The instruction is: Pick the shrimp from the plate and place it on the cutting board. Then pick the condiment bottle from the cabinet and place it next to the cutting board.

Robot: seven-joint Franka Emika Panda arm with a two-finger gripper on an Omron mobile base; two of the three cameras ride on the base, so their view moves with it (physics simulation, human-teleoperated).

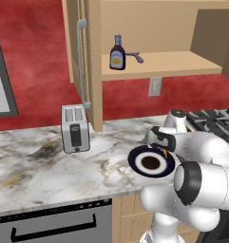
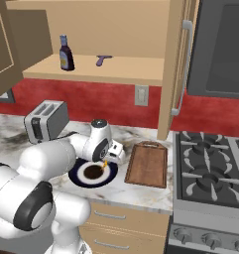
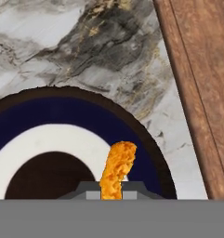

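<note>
tool (image 3: pixel 111 194) clamping on the shrimp (image 3: pixel 117 168), hanging over the plate (image 3: pixel 48 116) | plate sitting on the worktop (image 1: pixel 35 166) just beside the cutting board (image 2: pixel 147 164) | bottle (image 1: pixel 117 53) standing on the cabinet (image 1: pixel 182 61) shelf

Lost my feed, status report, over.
Gripper low over plate, jaws astride shrimp. Cutting board beside plate, path clear.

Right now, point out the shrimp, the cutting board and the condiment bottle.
shrimp (image 3: pixel 117 168): hand view, middle of its orange body.
cutting board (image 2: pixel 147 166): right base view, centre of its flat wooden face.
condiment bottle (image 1: pixel 117 58): left base view, on its yellow-and-white label.
</note>
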